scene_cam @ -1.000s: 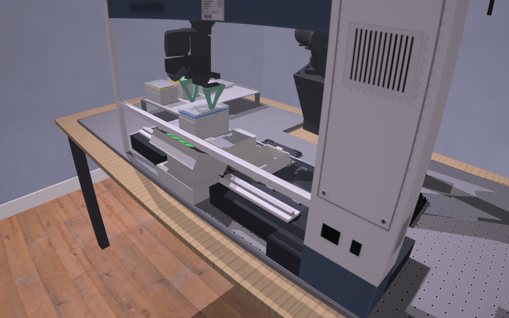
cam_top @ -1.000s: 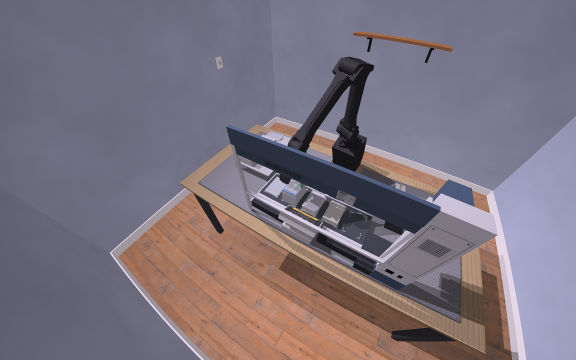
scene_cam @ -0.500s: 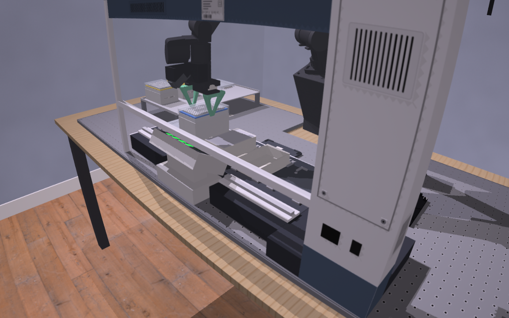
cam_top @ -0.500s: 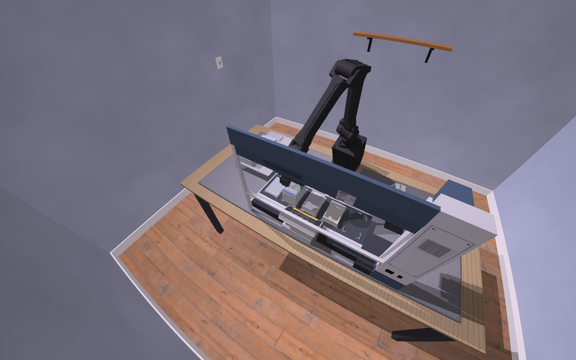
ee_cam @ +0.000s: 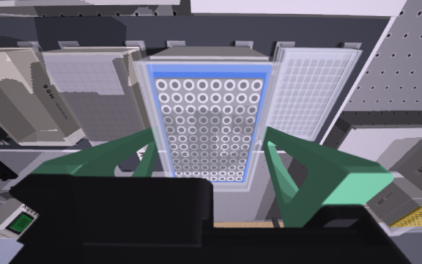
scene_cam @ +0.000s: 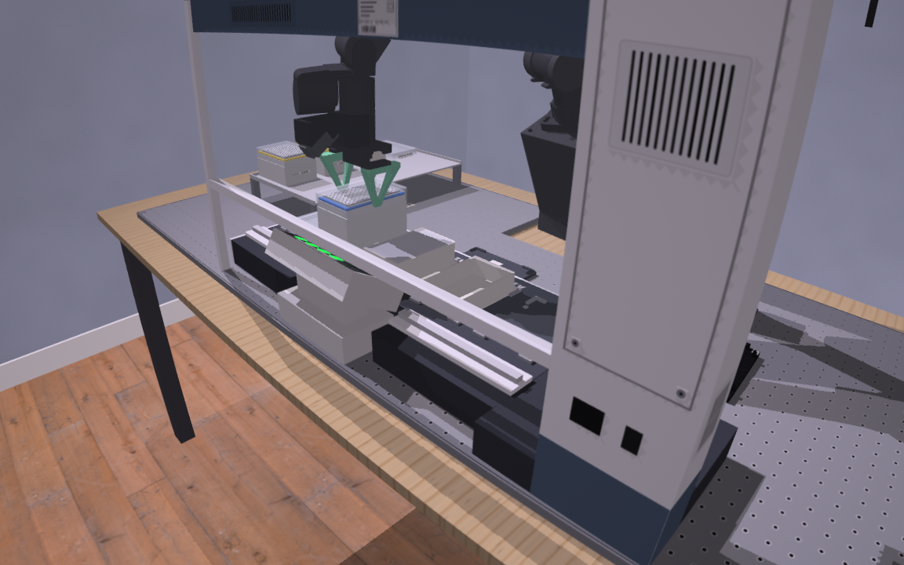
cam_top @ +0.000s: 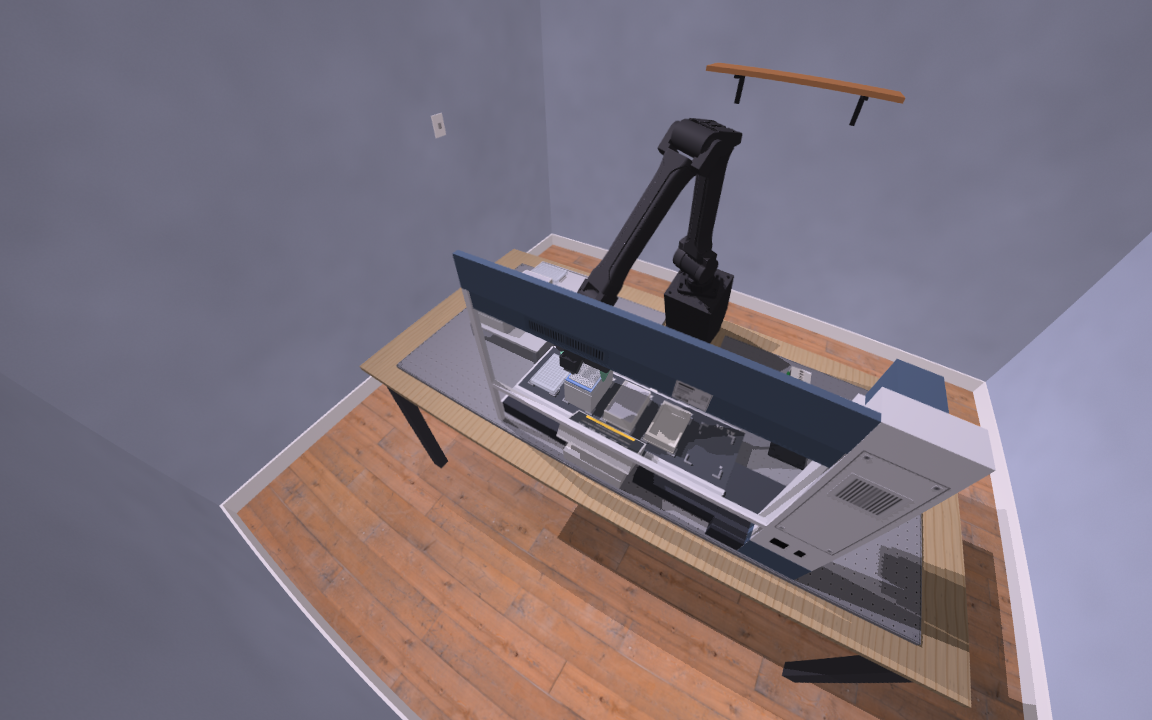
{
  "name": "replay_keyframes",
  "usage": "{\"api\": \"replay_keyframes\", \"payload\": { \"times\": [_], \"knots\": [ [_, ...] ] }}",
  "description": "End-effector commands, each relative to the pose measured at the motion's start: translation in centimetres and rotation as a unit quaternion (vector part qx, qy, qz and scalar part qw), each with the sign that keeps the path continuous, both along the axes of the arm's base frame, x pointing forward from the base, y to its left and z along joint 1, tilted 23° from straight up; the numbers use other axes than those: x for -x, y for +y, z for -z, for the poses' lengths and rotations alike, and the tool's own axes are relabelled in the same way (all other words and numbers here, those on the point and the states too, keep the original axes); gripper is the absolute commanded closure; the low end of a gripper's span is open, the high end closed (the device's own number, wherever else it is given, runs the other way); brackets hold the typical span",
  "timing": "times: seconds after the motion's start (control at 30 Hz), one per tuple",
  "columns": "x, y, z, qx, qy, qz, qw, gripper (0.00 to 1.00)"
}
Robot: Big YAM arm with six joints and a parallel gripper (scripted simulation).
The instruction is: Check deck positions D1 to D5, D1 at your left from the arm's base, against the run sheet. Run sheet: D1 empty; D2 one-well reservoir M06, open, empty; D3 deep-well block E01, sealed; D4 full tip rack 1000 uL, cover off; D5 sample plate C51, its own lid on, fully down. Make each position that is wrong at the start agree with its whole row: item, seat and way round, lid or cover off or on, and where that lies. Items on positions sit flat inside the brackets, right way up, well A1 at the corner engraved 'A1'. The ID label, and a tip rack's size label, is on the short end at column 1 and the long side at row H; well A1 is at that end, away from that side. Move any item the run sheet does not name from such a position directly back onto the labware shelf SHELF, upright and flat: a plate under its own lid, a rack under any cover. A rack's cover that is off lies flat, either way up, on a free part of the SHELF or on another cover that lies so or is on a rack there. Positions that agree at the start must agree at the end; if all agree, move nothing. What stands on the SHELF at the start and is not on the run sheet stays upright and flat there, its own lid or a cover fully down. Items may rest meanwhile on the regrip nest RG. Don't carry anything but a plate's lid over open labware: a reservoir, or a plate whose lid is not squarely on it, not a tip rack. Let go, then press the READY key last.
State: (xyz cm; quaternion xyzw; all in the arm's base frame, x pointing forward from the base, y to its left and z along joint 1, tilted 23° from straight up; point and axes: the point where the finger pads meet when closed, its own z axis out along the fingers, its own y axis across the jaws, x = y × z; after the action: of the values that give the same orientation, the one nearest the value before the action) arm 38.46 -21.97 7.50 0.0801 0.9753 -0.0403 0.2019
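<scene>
Wrist view is looking straight down on the tip rack (ee_cam: 205, 125), its blue-framed top showing rows of white tip rings under a clear cover. The gripper (ee_cam: 209, 147) is standing wide open, holding nothing, its green fingers straddling the rack's long sides without touching them. Just right of the rack a lidded sample plate (ee_cam: 308, 92) is sitting flat. On the other side, a sealed deep-well block (ee_cam: 90, 92) is sitting beside the rack, and beyond it a reservoir (ee_cam: 20, 99) is showing "M06" on its side, read upside down. At the lower left, a green key (ee_cam: 22, 222) is glowing under a label too small to read. At the lower right, a yellow-topped rack (ee_cam: 421, 216) is bearing "200".

Exterior view is showing the gripper (scene_cam: 357, 184) hanging just over the rack (scene_cam: 360, 210), toward the table's (scene_cam: 181, 281) far left corner, with the shelf (scene_cam: 434, 162) behind it.
</scene>
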Motion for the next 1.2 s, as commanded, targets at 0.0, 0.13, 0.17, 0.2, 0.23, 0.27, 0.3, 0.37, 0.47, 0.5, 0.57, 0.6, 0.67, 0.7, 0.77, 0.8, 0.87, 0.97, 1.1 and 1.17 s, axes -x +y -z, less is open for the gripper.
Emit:
{"api": "replay_keyframes", "payload": {
  "times": [0.0, 0.13, 0.17, 0.2, 0.23, 0.27, 0.3, 0.37, 0.47, 0.5, 0.57, 0.6, 0.67, 0.7, 0.77, 0.8, 0.87, 0.97, 1.1, 1.17],
  "knots": [
    [-0.06, 0.3, 0.62, -0.004, 0.004, 0.0, 1.0, 0.0],
    [-0.06, 0.3, 0.62, -0.004, 0.004, 0.0, 1.0, 0.0],
    [-0.06, 0.3, 0.62, -0.004, 0.004, 0.0, 1.0, 0.0],
    [-0.06, 0.3, 0.62, -0.004, 0.004, 0.0, 1.0, 0.0],
    [-0.06, 0.3, 0.62, -0.004, 0.004, 0.0, 1.0, 0.0],
    [-0.06, 0.3, 0.62, -0.004, 0.004, 0.0, 1.0, 0.0],
    [-0.06, 0.3, 0.62, -0.004, 0.004, 0.0, 1.0, 0.0],
    [-0.06, 0.3, 0.62, -0.004, 0.004, 0.0, 1.0, 0.0],
    [-0.06, 0.3, 0.62, -0.004, 0.004, 0.0, 1.0, 0.0],
    [-0.06, 0.3, 0.62, -0.004, 0.004, 0.0, 1.0, 0.0],
    [-0.06, 0.3, 0.62, -0.004, 0.004, 0.0, 1.0, 0.0],
    [-0.06, 0.3, 0.62, -0.004, 0.004, 0.0, 1.0, 0.0],
    [-0.06, 0.3, 0.62, -0.004, 0.004, 0.0, 1.0, 0.0],
    [-0.06, 0.3, 0.62, -0.004, 0.004, 0.0, 1.0, 0.0],
    [-0.06, 0.3, 0.62, -0.004, 0.004, 0.0, 1.0, 0.0],
    [-0.06, 0.3, 0.62, -0.004, 0.004, 0.0, 1.0, 0.0],
    [-0.06, 0.3, 0.62, -0.004, 0.004, 0.0, 1.0, 0.0],
    [-0.06, 0.3, 0.62, -0.004, 0.004, 0.0, 1.0, 0.0],
    [-0.02, 0.22, 0.62, -0.003, 0.004, 0.001, 1.0, 1.0],
    [-0.01, 0.21, 0.62, -0.003, 0.004, 0.001, 1.0, 1.0]
  ]
}}
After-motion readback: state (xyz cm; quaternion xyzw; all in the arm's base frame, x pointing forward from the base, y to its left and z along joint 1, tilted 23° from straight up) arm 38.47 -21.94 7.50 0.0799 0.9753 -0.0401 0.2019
